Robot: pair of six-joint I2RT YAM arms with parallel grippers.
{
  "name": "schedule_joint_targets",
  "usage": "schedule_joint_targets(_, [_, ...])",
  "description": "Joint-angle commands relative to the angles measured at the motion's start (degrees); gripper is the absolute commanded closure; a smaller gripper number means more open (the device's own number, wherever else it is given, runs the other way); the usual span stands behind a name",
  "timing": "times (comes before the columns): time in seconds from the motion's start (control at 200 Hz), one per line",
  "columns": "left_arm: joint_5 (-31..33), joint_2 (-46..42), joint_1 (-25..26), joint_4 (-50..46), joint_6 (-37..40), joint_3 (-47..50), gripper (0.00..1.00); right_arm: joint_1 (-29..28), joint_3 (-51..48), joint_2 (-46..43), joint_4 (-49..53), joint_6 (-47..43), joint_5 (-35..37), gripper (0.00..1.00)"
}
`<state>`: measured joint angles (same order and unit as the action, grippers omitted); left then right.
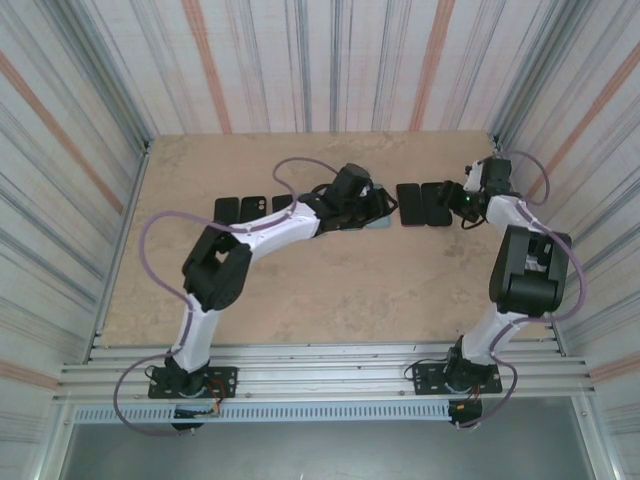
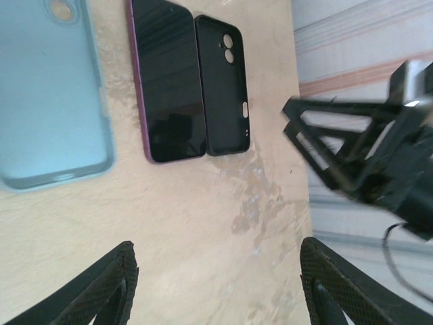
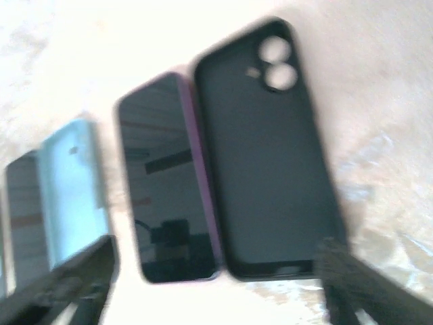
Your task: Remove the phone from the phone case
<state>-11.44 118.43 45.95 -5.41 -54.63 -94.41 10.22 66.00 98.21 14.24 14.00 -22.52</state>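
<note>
A dark phone with a purple edge [image 3: 166, 183] lies screen up on the table, outside its case. The empty black phone case [image 3: 267, 156] lies right beside it, touching along one side. My right gripper [image 3: 216, 284] hovers open just above their near ends, with nothing between its fingers. In the top view the phone [image 1: 408, 205] and case [image 1: 435, 205] lie just left of the right gripper [image 1: 452, 200]. My left gripper [image 2: 220, 281] is open over bare table, and its view takes in the phone [image 2: 169, 88], the black case [image 2: 223, 84] and the right gripper [image 2: 358, 162].
A light-blue case [image 2: 51, 101] lies left of the phone, under the left wrist [image 1: 355, 190]. Another dark phone [image 3: 20, 217] lies beyond it. Three more dark phones or cases [image 1: 253, 208] sit in a row at the left. Striped walls [image 1: 80, 120] enclose the table.
</note>
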Motion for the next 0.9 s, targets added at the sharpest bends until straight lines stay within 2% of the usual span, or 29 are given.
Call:
schedule_joint_targets(0.0, [1.78,-9.04,-3.03,-5.37,14.84,5.36,0.32,-3.03,-1.40,-6.24,2.87,-4.11,-0.82,0.01])
schedule_joint_targets(0.07, [4.97,-13.75,-4.78,-7.19,23.04,10.01,0.30,-4.63,-2.89,-9.35,2.99,-4.82,-0.39,0.01])
schedule_joint_targets(0.22, [13.23,-25.88,-9.61,-7.75,36.47,22.65,0.08,-6.24,-7.78,-15.81,-0.90,-2.11,2.33,0.01])
schedule_joint_targets(0.301, [13.42,-30.80,-14.51,-8.77,41.15,28.13,0.03,-6.97,-11.78,-18.69,-5.23,-0.52,6.18,0.01])
schedule_joint_targets(0.391, [12.39,-36.37,-20.73,-6.12,44.30,35.59,0.01,-7.48,-16.94,-21.63,-10.15,-0.62,11.08,0.01])
schedule_joint_targets(0.516, [11.40,-42.79,-28.76,-1.11,49.14,44.59,0.01,-6.86,-23.66,-23.45,-17.32,-5.24,11.53,0.01])
schedule_joint_targets(0.661, [11.18,-48.48,-34.88,9.27,53.81,55.33,0.01,-5.08,-31.96,-23.65,-29.06,-7.24,11.59,0.01])
schedule_joint_targets(0.736, [9.18,-49.35,-37.87,15.84,55.96,60.58,0.01,-4.52,-36.81,-23.01,-36.65,-7.91,13.45,0.01])
schedule_joint_targets(0.852, [5.65,-48.28,-42.12,19.84,56.69,63.36,0.01,-2.75,-41.74,-20.43,-45.92,-6.50,13.94,0.01])
schedule_joint_targets(0.897, [4.34,-47.23,-42.99,22.28,57.85,64.42,0.01,-2.66,-40.95,-19.93,-45.54,-6.50,14.25,0.01])
